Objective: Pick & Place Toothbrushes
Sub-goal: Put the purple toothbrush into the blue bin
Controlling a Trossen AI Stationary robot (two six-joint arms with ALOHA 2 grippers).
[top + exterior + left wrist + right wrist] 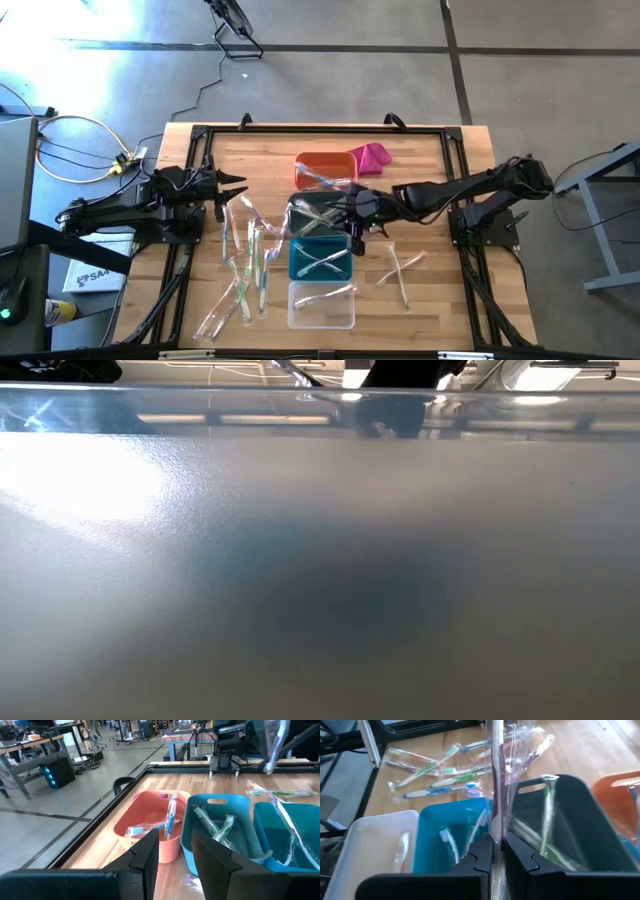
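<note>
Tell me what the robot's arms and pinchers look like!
Both arms are dark, nearly black, and made of jointed sections. The left arm and right arm each end in a two-finger gripper. The left gripper and right gripper have flat, blocky, matte black fingers with angled tips. No markings show on them.

Two dark, near-black jointed arms, each built of slender tubular links joined by bulkier rounded housings and mounted on a black base block. Left claw: two flat, matte black fingers with angular, faceted tips. Right claw: the same matte black, with stepped, chamfered inner edges on its fingers.
</note>
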